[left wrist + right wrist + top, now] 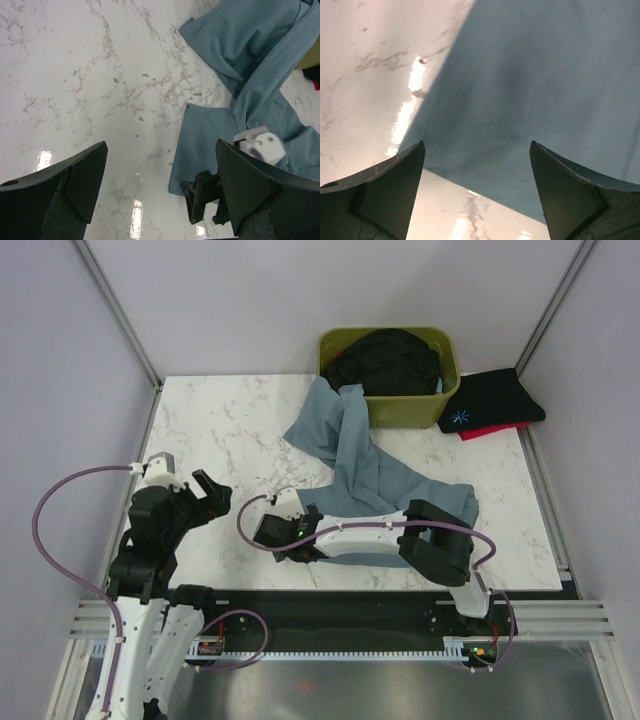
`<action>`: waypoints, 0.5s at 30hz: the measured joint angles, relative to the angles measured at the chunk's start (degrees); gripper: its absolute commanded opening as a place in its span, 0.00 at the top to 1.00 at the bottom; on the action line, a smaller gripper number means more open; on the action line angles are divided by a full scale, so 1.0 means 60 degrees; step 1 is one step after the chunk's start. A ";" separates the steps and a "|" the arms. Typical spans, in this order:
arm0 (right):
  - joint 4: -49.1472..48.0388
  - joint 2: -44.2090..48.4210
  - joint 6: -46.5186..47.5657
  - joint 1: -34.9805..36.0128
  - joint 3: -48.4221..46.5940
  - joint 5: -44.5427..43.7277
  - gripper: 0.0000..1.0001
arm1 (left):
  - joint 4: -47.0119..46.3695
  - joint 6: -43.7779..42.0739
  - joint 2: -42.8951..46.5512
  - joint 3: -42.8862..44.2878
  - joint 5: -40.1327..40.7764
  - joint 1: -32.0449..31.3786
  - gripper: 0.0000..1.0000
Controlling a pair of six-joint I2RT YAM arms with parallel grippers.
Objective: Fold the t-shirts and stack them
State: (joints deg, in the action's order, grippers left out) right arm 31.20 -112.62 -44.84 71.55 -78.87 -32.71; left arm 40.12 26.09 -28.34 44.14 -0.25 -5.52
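A large teal-blue t-shirt (370, 475) trails from the olive bin down across the marble table, crumpled, and ends by the right arm. It also shows in the left wrist view (240, 50) and the right wrist view (535, 75). My right gripper (305, 515) is open and empty, low over the shirt's near-left edge (476, 145); its fingers (200, 197) show in the left wrist view. My left gripper (212, 490) is open and empty above bare marble to the left of the shirt (161, 145). A black t-shirt (385, 360) fills the bin.
The olive-green bin (400, 412) stands at the table's back edge. To its right lies a folded black t-shirt with small blue print (495, 400) on a red one (480, 431). Bare marble (230, 430) lies on the left half. Frame posts stand at the back corners.
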 measured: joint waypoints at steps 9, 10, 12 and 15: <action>-0.0233 -0.1410 0.0361 0.0495 -0.1362 0.0404 0.09 | 0.0000 0.0000 0.0470 0.0000 0.0011 0.0007 0.04; -0.0255 -0.1439 0.0379 0.0488 -0.1402 0.0415 0.09 | 0.0004 0.0000 0.0488 0.0000 0.0011 0.0007 0.04; -0.0339 -0.1475 0.0379 0.0484 -0.1432 0.0423 0.09 | 0.0007 0.0000 0.0503 0.0000 0.0011 0.0007 0.04; -0.0645 -0.1435 0.0437 0.0484 -0.1275 0.0437 0.09 | 0.0007 -0.0004 0.0685 0.0000 0.0066 0.0007 0.04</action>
State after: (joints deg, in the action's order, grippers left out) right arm 27.33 -121.23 -42.22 74.46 -86.52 -30.09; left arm 40.16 26.06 -24.23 44.14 0.14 -5.48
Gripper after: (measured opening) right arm 0.916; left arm 0.963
